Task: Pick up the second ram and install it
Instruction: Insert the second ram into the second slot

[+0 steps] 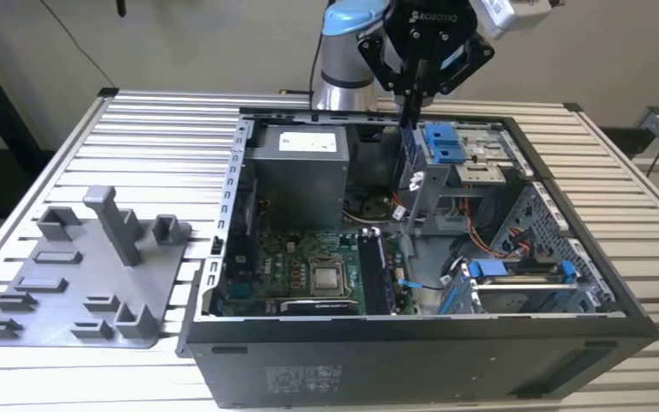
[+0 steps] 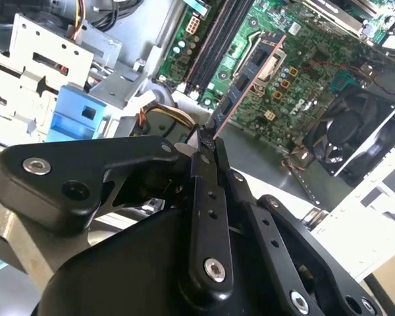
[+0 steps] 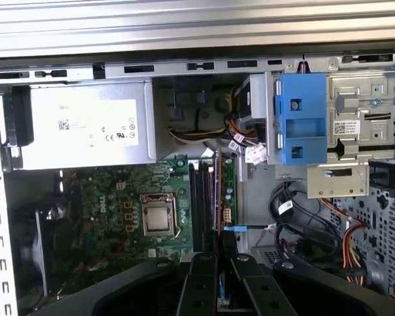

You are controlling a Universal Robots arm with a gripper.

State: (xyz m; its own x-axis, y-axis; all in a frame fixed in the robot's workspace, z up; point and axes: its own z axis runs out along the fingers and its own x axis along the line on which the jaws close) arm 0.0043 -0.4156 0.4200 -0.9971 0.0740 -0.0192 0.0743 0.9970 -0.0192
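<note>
My gripper (image 1: 415, 83) hangs over the open computer case (image 1: 421, 330), shut on the second ram (image 1: 408, 137). The stick is thin, dark blue, and points down from the fingertips into the case. In the second wrist view the ram (image 2: 253, 66) shows dark chips and a coppery edge, clamped at its near end by the gripper (image 2: 207, 141). In the first wrist view the ram (image 3: 217, 191) appears edge-on, running out from the gripper (image 3: 218, 260) above the black memory slots (image 3: 199, 204). These slots (image 1: 376, 275) lie on the green motherboard (image 1: 295, 257), beside the processor socket (image 3: 158, 215).
A grey power supply (image 1: 301, 172) fills the case's far corner. A blue drive bracket (image 1: 444, 142) and metal cage (image 1: 479, 172) stand close to the ram on the exterior view's right, with loose cables (image 3: 296, 217) below. A grey fixture plate (image 1: 78, 275) lies outside the case.
</note>
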